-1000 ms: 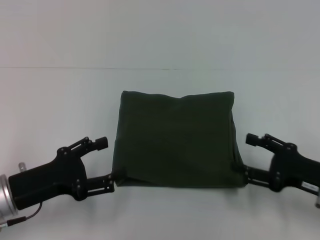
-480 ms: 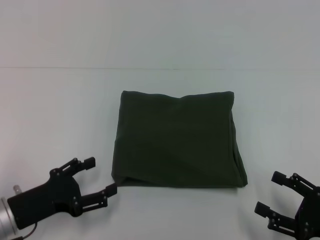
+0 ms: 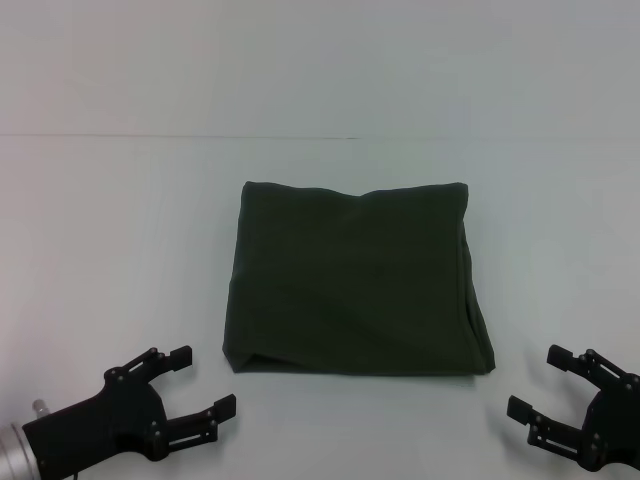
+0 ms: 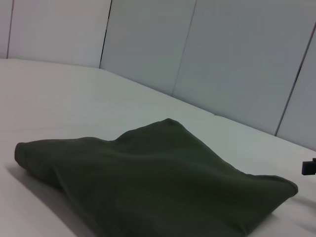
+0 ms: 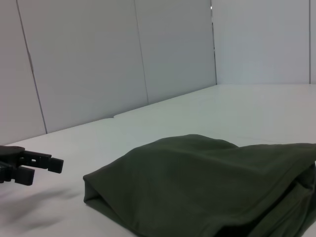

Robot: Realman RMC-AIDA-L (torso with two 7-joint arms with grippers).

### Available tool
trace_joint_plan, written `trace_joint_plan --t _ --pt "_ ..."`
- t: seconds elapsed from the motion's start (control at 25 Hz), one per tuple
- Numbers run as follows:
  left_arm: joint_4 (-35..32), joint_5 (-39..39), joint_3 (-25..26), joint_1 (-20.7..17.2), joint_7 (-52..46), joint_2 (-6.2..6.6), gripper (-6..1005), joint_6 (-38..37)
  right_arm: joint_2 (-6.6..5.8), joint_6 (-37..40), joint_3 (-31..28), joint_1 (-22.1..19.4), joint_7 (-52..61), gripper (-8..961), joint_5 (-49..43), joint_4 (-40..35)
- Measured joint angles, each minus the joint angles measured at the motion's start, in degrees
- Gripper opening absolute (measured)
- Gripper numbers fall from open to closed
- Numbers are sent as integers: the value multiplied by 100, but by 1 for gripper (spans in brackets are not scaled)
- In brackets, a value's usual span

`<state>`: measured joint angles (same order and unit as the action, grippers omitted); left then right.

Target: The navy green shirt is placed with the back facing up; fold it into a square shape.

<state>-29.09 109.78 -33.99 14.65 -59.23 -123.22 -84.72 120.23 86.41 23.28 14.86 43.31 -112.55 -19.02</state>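
The navy green shirt (image 3: 355,280) lies folded into a near-square on the white table, flat and free of both grippers. It also fills the lower part of the left wrist view (image 4: 148,187) and the right wrist view (image 5: 212,187). My left gripper (image 3: 205,382) sits open near the table's front left, below and left of the shirt's front left corner. At the front right my right gripper (image 3: 540,382) is open too, apart from the shirt's front right corner. The left gripper's fingers (image 5: 34,163) show far off in the right wrist view.
The white table (image 3: 120,230) stretches bare around the shirt. Pale wall panels (image 4: 222,59) stand behind the table's far edge.
Both grippers let go of the shirt's front corners and drew back toward the front edge of the table, away from the cloth. The shirt stayed put.
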Motion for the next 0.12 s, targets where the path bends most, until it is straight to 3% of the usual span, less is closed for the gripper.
trace_joint_plan --t 0.12 --pt "0 0 -19 3 0 0 951 -43 -1 -17 0 42 -1 927 -1 17"
